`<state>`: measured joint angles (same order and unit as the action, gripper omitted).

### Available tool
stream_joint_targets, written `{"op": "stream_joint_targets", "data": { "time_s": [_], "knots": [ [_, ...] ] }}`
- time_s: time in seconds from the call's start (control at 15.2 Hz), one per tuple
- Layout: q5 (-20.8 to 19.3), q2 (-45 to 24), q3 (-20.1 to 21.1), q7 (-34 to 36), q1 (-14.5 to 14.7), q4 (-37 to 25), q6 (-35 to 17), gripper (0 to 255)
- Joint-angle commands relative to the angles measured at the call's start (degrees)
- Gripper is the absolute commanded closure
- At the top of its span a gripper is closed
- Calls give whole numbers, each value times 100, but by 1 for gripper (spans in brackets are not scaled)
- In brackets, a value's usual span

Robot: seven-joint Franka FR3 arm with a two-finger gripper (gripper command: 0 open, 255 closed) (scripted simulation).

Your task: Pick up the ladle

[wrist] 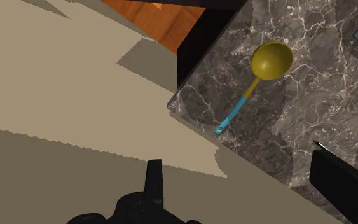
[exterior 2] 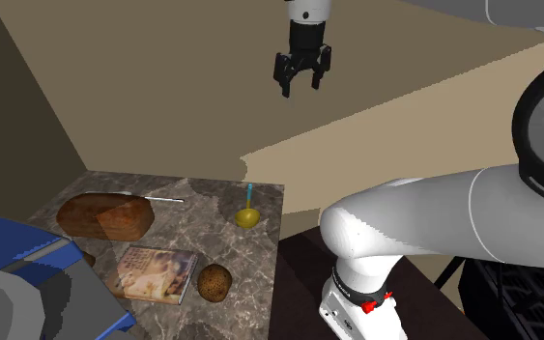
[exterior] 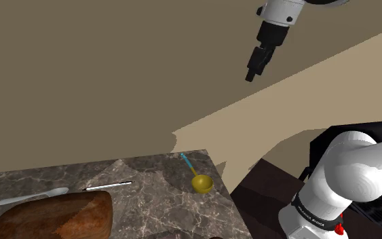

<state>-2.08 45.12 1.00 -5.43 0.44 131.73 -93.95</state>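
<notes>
I see a crusty brown bread loaf [exterior 2: 105,214] by the dark marbled tabletop's [exterior 2: 212,227] left edge in the second exterior view. A flat illustrated book [exterior 2: 152,272] and a round brown lump [exterior 2: 214,282] lie near its front edge.

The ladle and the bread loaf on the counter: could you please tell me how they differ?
The ladle has a yellow bowl and a blue handle; the bread loaf is brown. The ladle is slim and small; the bread loaf is bulky and far larger. The ladle lies at the second exterior view's right of the counter; the bread loaf lies at its left. Both rest on the counter, untouched by the gripper.
</notes>
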Motion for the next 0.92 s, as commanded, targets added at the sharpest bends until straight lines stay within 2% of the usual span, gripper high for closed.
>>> {"op": "stream_joint_targets", "data": {
  "time_s": [0.0, 0.46, 0.86],
  "knots": [
    [0, 0, 0, 0, 0, 0, 0, 0],
    [374, -237, 301, 801, -37, 1060, -1061, 0],
    [739, -769, 596, 1452, -19, 1736, -2096, 0]
  ]
}}
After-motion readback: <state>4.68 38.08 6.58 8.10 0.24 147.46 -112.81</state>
